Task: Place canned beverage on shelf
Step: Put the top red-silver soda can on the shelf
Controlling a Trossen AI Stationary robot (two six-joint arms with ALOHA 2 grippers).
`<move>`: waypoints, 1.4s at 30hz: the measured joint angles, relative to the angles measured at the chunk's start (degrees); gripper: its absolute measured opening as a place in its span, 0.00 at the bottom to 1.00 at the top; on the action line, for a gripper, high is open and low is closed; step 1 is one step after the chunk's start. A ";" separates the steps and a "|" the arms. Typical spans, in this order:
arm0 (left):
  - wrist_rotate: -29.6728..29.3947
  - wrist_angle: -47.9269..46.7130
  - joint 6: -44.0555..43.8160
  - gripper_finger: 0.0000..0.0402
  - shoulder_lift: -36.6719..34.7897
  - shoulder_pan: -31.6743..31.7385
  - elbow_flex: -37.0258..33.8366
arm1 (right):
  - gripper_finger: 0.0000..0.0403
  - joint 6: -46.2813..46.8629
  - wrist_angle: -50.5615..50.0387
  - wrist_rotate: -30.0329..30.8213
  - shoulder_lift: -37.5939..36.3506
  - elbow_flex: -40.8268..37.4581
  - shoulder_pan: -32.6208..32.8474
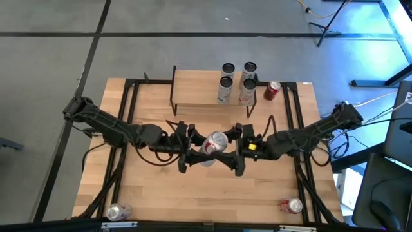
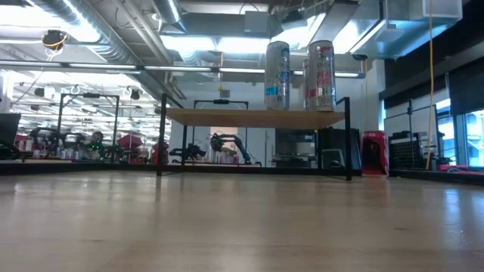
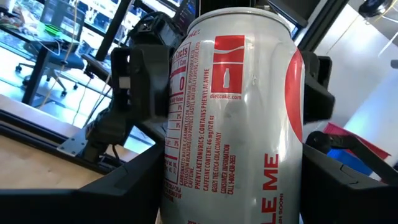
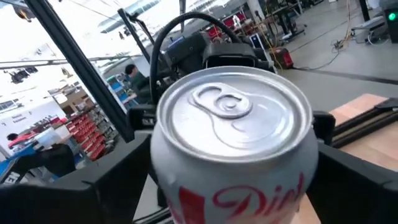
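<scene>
A silver and red beverage can [image 1: 214, 143] hangs above the table's middle, between both grippers. My left gripper [image 1: 201, 149] comes from the left and is shut on it. My right gripper [image 1: 228, 145] comes from the right. It is open, with a finger on either side of the can's top end [image 4: 233, 112], close to its wall. The shelf [image 1: 196, 90] stands at the table's far side on thin black legs. Several upright cans [image 1: 237, 80] stand on its right end, and two of them [image 2: 299, 75] show in the low view. My left gripper pinches the can's side wall [image 3: 177, 186] between its two fingers [image 3: 127, 190], on the lower half of the can. The fingers come about level from the table's left. The can is lifted clear of the table and tilted, its top turned up and toward the right gripper.
A red can [image 1: 272, 90] stands on the table just right of the shelf. A silver can [image 1: 119, 211] lies near the front left corner and a red and silver one [image 1: 291, 206] near the front right. Black rails [image 1: 129, 122] run along both table sides.
</scene>
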 joint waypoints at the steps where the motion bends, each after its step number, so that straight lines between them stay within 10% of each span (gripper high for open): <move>1: -0.11 0.07 0.00 0.65 0.02 0.00 0.00 | 0.90 -0.16 0.72 -0.23 0.14 0.00 -0.40; 9: -0.16 0.07 0.94 0.65 0.07 -0.02 0.00 | 0.67 -4.71 2.08 -0.77 -0.07 0.00 -0.83; 24: 6.98 -2.77 2.07 0.82 -0.22 0.02 0.10 | 0.67 -7.69 -0.55 -4.06 -0.07 0.04 -1.41; 42: 17.59 -38.91 -13.35 0.83 -0.44 -2.62 0.09 | 0.67 -6.73 -17.11 -2.71 10.09 0.02 -1.94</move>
